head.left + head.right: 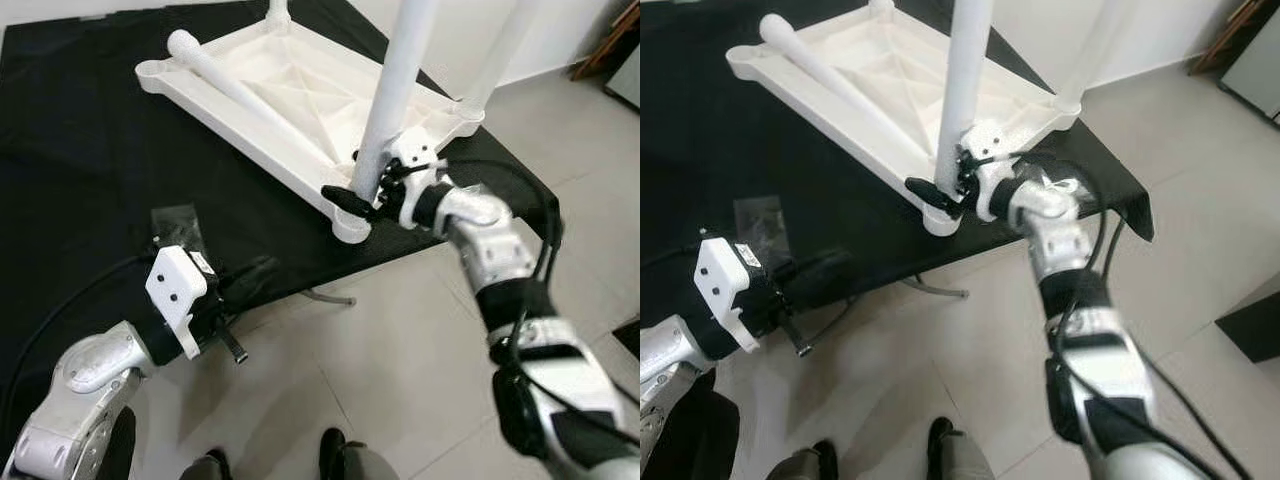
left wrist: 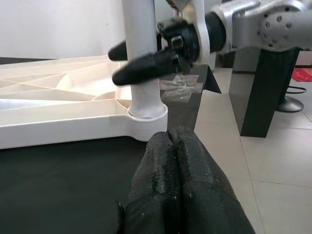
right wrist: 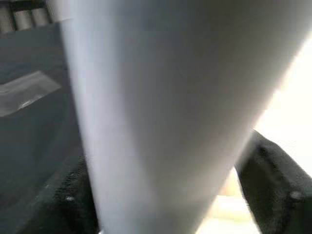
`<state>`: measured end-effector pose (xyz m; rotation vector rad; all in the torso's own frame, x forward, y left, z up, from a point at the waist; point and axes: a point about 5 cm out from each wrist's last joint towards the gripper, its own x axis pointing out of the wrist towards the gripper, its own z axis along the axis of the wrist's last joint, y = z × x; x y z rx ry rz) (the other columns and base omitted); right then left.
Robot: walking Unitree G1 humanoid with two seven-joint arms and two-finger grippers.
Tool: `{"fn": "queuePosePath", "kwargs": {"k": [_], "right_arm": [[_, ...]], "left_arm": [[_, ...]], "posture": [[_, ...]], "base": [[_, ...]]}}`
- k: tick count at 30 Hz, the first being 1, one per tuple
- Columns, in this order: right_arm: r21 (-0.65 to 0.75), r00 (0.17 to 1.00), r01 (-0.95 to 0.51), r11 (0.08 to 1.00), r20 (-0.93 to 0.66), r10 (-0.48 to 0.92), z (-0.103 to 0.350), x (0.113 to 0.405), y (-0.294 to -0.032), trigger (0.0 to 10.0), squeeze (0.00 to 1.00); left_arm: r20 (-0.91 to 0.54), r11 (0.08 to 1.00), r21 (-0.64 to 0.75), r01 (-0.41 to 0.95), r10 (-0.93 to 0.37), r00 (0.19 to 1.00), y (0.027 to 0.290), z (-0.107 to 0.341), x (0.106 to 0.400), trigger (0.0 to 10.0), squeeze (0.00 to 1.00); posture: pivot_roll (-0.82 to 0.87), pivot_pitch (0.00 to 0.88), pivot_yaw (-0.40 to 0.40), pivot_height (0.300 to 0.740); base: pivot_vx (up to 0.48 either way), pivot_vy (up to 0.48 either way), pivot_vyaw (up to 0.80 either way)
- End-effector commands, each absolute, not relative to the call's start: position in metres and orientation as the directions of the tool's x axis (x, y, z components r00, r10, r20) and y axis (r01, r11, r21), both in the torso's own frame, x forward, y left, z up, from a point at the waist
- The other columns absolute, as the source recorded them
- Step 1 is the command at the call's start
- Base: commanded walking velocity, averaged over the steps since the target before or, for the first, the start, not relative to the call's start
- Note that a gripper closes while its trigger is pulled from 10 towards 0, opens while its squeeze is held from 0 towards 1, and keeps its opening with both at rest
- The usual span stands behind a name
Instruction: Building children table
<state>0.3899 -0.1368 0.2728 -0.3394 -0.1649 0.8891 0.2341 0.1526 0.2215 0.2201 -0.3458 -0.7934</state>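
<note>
The white table top lies upside down on a black cloth. At its near corner a white leg stands upright in its socket. My right gripper is shut on this leg just above the socket, with one black finger on each side. A loose leg lies across the underside. Two more legs stand at the far right corner and the back corner. My left gripper rests low on the cloth near its front edge, with its fingers pressed together and nothing between them.
A clear plastic bag lies on the cloth by my left wrist. A metal support sticks out under the cloth's edge. A person's shoes stand on the tiled floor in front. A dark cabinet stands to the right.
</note>
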Motion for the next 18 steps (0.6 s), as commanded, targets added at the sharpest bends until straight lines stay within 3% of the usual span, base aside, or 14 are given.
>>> {"fn": "queuePosePath", "kwargs": {"k": [1,2,5,11,13,14,15,16,17,18], "right_arm": [[-0.368,0.598,-0.755,0.543,-0.047,0.8,0.269,0.39,-0.138,2.1,0.0],[-0.366,0.571,-0.779,0.51,-0.076,0.818,0.269,0.39,-0.14,0.0,0.0],[-0.362,0.525,-0.812,0.458,-0.109,0.844,0.269,0.39,-0.142,0.0,0.0],[-0.37,0.535,-0.806,0.462,-0.119,0.837,0.265,0.394,-0.142,0.0,0.0],[-0.364,0.584,-0.779,0.51,-0.128,0.802,0.262,0.396,-0.145,0.0,0.0],[-0.357,0.682,-0.708,0.61,-0.12,0.721,0.256,0.402,-0.149,0.0,0.0],[-0.357,0.682,-0.708,0.61,-0.12,0.721,0.256,0.402,-0.149,0.0,0.0],[-0.354,0.745,-0.648,0.674,-0.115,0.657,0.253,0.405,-0.152,0.0,0.0],[-0.206,0.896,-0.442,0.873,-0.049,0.442,0.237,0.41,-0.154,0.0,0.0],[-0.206,0.896,-0.442,0.873,-0.049,0.442,0.237,0.41,-0.154,0.0,0.0]], "left_arm": [[0.221,0.679,0.316,0.663,-0.732,0.645,0.151,0.22,0.23,10.0,0.0],[0.219,0.679,0.317,0.662,-0.732,0.645,0.151,0.22,0.23,10.0,0.0],[0.216,0.679,0.32,0.661,-0.732,0.647,0.151,0.22,0.23,10.0,0.0],[0.218,0.68,0.319,0.66,-0.731,0.647,0.152,0.222,0.229,10.0,0.0],[0.218,0.679,0.319,0.661,-0.731,0.647,0.151,0.222,0.229,10.0,0.0],[0.218,0.68,0.318,0.661,-0.731,0.647,0.151,0.222,0.228,10.0,0.0],[0.218,0.68,0.318,0.661,-0.731,0.647,0.151,0.222,0.228,10.0,0.0],[0.218,0.68,0.317,0.661,-0.731,0.647,0.152,0.222,0.228,10.0,0.0],[0.216,0.681,0.316,0.661,-0.73,0.649,0.153,0.222,0.228,10.0,0.0],[0.216,0.681,0.316,0.661,-0.73,0.649,0.153,0.222,0.228,10.0,0.0]], "posture": [[0.11,0.288,-0.122,0.74],[0.11,0.288,-0.123,0.74],[0.11,0.289,-0.123,0.74],[0.11,0.295,-0.121,0.74],[0.1,0.298,-0.128,0.74],[0.1,0.298,-0.134,0.74],[0.1,0.298,-0.134,0.74],[0.1,0.298,-0.134,0.74],[0.1,0.31,-0.122,0.74],[0.1,0.31,-0.122,0.74]], "base": [[0.0,0.0,0.0],[0.0,0.0,0.0],[0.0,0.0,0.0],[0.0,0.0,0.0],[0.0,0.0,0.0],[0.0,0.0,0.0],[0.0,0.0,0.0],[0.0,0.0,0.0],[0.0,0.0,0.0],[0.0,0.0,0.0]]}}
